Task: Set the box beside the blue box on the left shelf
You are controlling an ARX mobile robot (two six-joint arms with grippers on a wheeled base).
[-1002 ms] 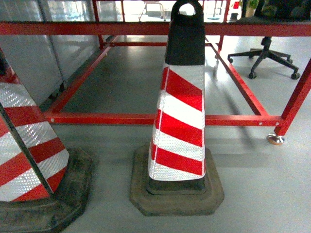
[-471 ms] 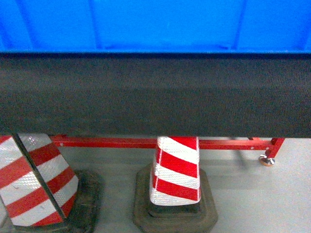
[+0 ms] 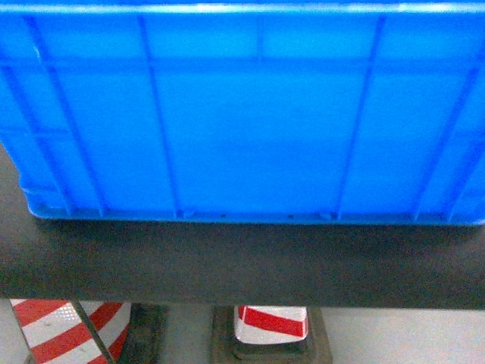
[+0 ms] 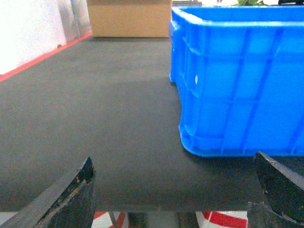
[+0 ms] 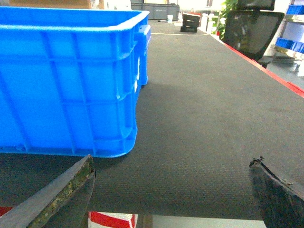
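Note:
The box (image 3: pixel 242 114), a bright blue ribbed crate, stands on the black table top (image 3: pixel 227 265) and fills most of the head view. In the left wrist view the box (image 4: pixel 242 80) is ahead on the right. My left gripper (image 4: pixel 173 190) is open at the table's near edge, with nothing between its fingers (image 4: pixel 80 190). In the right wrist view the box (image 5: pixel 66 80) is ahead on the left. My right gripper (image 5: pixel 173 190) is open and empty too. Neither gripper touches the box. The left shelf and its blue box are out of view.
A brown cardboard box (image 4: pixel 128 19) sits at the table's far end. Two red-and-white cones (image 3: pixel 273 322) (image 3: pixel 68 330) stand on the floor under the near edge. A black office chair (image 5: pixel 251 31) stands past the table's red right edge (image 5: pixel 266 66).
The head view has risen from the cones and red frame at floor level, past the table's edge, up to the blue box, which now fills the frame.

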